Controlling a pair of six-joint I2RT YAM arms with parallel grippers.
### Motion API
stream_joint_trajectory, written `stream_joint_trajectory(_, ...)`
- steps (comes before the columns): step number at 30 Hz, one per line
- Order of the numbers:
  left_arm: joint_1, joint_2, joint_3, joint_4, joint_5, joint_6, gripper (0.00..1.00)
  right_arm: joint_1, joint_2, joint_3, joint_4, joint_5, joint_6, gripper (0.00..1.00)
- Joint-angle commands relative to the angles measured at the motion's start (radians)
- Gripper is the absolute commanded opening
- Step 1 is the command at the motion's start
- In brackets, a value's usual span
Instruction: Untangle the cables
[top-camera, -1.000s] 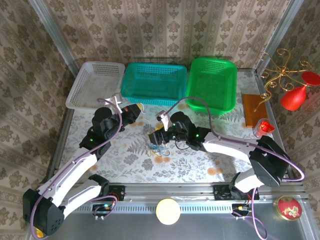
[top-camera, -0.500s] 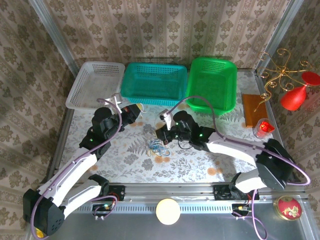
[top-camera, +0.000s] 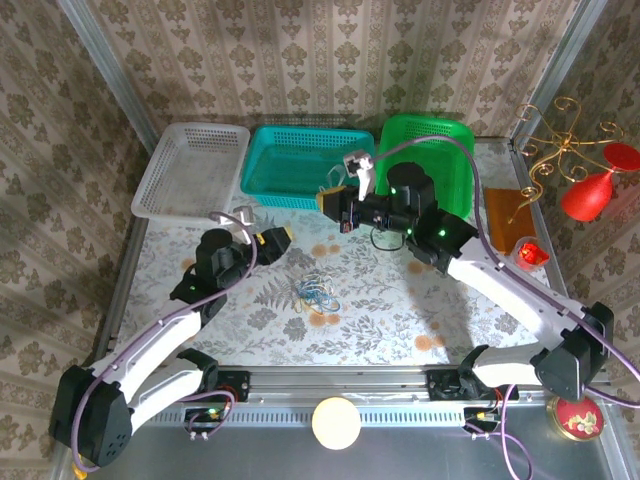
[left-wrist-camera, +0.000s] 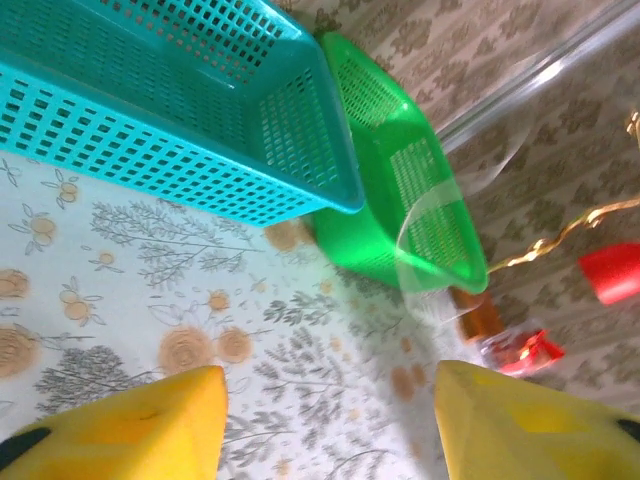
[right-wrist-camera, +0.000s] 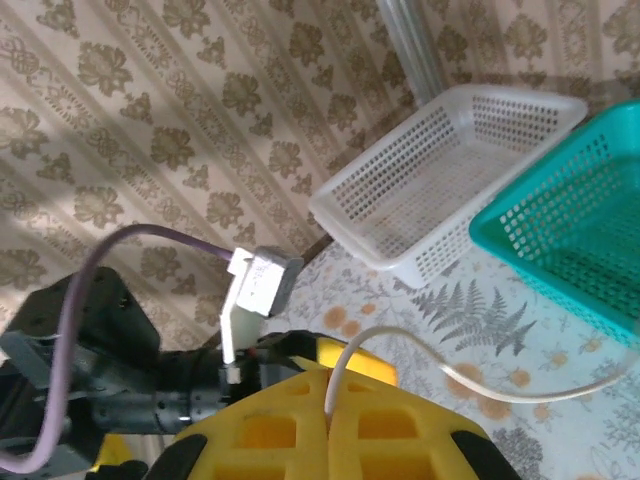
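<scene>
Right now your right gripper (right-wrist-camera: 330, 385) hangs just in front of the teal basket (top-camera: 290, 198), its fingers pressed together on a white cable (right-wrist-camera: 395, 331) that loops away from them. Your left gripper (top-camera: 275, 238) sits near the basket's left front corner, fingers spread wide with nothing between them. The cables (top-camera: 313, 293) lie clumped on the table (top-camera: 400, 310), on the near side of that basket.
</scene>
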Motion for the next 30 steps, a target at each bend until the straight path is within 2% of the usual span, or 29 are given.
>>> stream_joint_trajectory(1,0.007,-0.037,-0.033,0.065,0.04,0.112,0.68,-0.006,0.036,0.064,-0.107,-0.067,-0.001,0.0)
stream_joint_trajectory(4,0.007,-0.059,-0.048,0.056,0.055,0.193,0.75,-0.007,0.047,0.095,-0.134,-0.08,-0.003,0.0)
stream_joint_trajectory(10,0.007,-0.067,-0.034,0.055,0.097,0.297,0.83,-0.007,0.058,0.12,-0.126,-0.123,0.033,0.0)
stream_joint_trajectory(19,0.006,0.01,0.045,0.092,0.173,0.342,0.85,0.012,0.074,0.109,-0.035,-0.208,0.137,0.0)
stream_joint_trajectory(30,-0.031,0.174,0.162,0.08,0.226,0.438,0.86,0.059,0.122,0.172,-0.059,-0.229,0.138,0.0)
